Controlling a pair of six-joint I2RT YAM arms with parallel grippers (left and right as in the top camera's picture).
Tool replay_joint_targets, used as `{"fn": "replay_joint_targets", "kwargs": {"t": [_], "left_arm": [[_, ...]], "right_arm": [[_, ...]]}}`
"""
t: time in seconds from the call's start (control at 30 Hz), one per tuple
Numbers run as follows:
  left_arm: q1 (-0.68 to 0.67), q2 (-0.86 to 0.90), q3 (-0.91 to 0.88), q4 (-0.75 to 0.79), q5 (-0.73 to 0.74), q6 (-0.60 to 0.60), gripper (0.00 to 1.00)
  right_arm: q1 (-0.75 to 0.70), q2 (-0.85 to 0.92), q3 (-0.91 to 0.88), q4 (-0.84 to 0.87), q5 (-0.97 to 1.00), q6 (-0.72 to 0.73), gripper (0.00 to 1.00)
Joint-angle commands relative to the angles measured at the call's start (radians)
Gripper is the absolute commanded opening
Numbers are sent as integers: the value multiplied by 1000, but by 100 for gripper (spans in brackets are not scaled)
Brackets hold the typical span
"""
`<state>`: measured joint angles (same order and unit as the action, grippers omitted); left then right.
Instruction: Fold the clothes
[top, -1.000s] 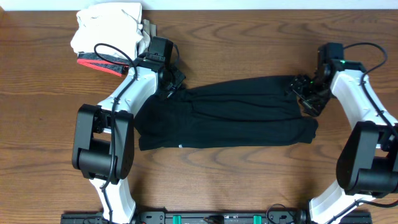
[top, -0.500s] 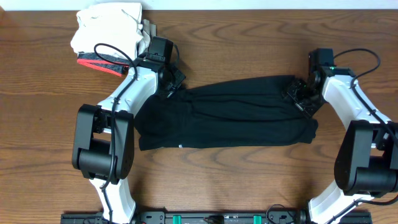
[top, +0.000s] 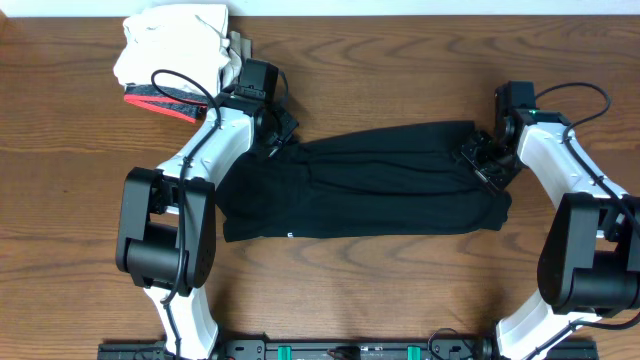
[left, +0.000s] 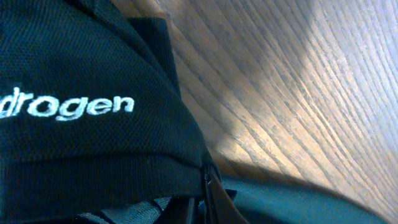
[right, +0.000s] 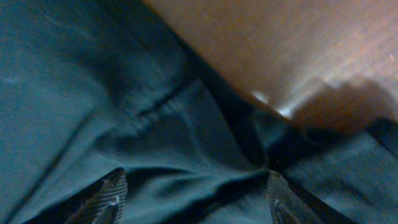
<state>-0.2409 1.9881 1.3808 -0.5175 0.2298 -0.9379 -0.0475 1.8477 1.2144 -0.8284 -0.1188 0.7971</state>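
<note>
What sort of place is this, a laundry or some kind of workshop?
Most likely a robotics lab or test bench rather than a laundry. Two robot arms are mounted at a wooden table, a black shirt is spread out between them, and a small pile of clothes sits at the far corner.

Both the left arm (top: 215, 140) and the right arm (top: 570, 160) are wearing smooth white shells between bulky black joint housings (top: 160, 235). A thin black cable (top: 172, 78) is looping off the left arm's far end, and a second cable (top: 592, 92) is arching over the right. A small green light (top: 549, 98) is glowing there. The right arm's ribbed grey fingertips (right: 107, 194) are showing dull and worn.
</note>
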Motion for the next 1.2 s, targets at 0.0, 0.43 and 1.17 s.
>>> {"fn": "replay_joint_targets", "kwargs": {"t": [0.0, 0.43, 1.17], "left_arm": [[4, 0, 19, -1, -5, 17, 6], [4, 0, 19, -1, -5, 17, 6], [4, 0, 19, -1, -5, 21, 6]], "right_arm": [[8, -2, 12, -19, 12, 10, 72], [10, 10, 12, 18, 63, 10, 63], [40, 77, 12, 84, 67, 10, 41]]}}
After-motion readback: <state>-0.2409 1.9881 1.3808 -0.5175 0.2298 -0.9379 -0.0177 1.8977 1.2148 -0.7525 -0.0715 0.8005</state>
